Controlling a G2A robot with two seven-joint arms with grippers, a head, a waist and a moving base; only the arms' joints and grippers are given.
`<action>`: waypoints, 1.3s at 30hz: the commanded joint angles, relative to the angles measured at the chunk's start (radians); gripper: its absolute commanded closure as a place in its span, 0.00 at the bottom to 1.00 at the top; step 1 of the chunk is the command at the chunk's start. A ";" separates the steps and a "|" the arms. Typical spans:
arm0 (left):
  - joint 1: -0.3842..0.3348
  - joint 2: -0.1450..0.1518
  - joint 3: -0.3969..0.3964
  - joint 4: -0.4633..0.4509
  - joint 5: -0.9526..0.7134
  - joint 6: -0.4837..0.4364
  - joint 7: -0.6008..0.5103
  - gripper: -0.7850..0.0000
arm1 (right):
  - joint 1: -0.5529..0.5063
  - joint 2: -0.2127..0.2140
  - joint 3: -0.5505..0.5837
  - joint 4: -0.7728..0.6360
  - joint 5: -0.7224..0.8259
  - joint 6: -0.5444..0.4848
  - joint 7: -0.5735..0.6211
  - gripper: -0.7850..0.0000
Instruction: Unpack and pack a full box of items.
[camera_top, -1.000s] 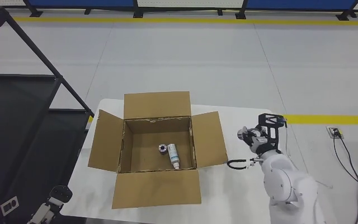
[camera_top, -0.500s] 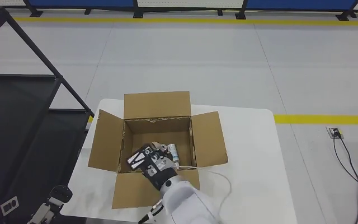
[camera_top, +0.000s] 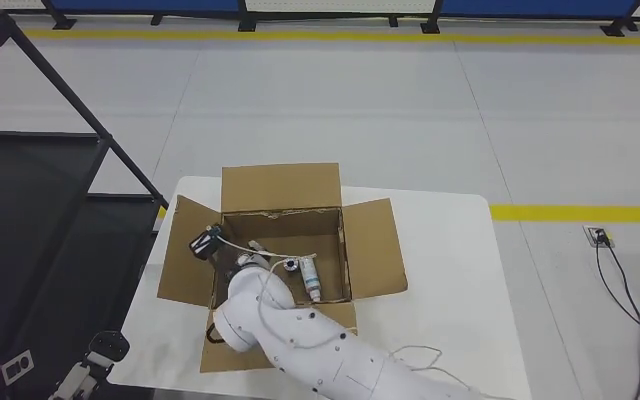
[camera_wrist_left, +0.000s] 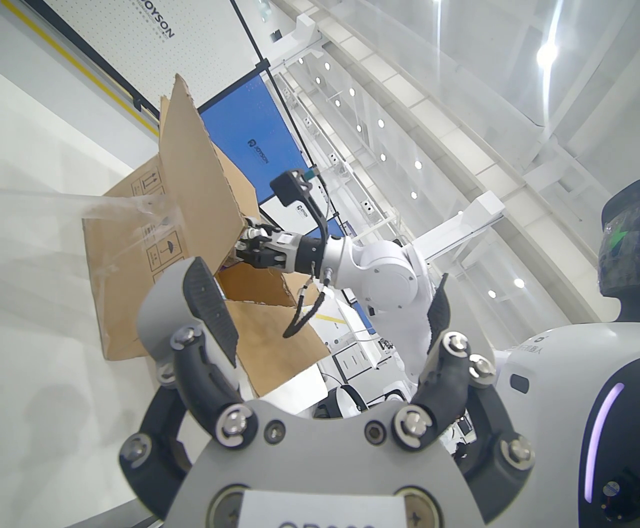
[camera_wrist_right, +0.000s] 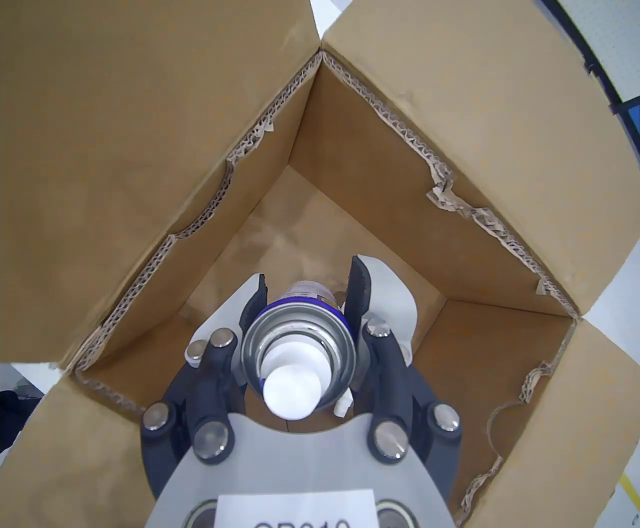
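— Right gripper (camera_wrist_right: 309, 280), what's it got?
— A can (camera_wrist_right: 298, 350), pinched between both fingers, which sit narrow against its sides. The white nozzle end points back at the wrist, and the other end points down into the box (camera_top: 280, 187).
— So the can's over the box?
— Over its mouth, near one inside corner. Whether it touches the bottom, I cannot tell.
— And the left gripper (camera_wrist_left: 320, 280)?
— Off to the side, well apart from the box and facing it. Its fingers are spread wide with nothing between them.
— Anything in the box?
— A white tube (camera_top: 311, 278) lies flat on the bottom, toward the right wall. A small dark-and-silver piece (camera_top: 290, 265) sits just beside its far end. All four flaps are folded out.
— What's it standing on?
— A white table (camera_top: 450, 260), with the box toward the left part. There's grey floor (camera_top: 400, 100) all around and a yellow line (camera_top: 570, 212) running off to the right. Blue panels (camera_top: 520, 8) run along the far side, and a black frame (camera_top: 90, 130) stands to the left.
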 joint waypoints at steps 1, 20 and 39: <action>0.000 0.000 0.000 0.000 0.000 0.000 0.000 0.00 | 0.026 -0.023 0.007 0.081 0.049 -0.007 -0.023 1.00; 0.000 0.000 0.000 0.000 0.000 0.000 0.000 0.00 | 0.095 -0.096 0.054 0.381 0.236 -0.063 -0.190 0.51; 0.000 0.000 0.000 0.000 0.000 0.000 0.000 0.00 | 0.028 -0.048 0.136 0.158 0.180 -0.040 -0.282 0.09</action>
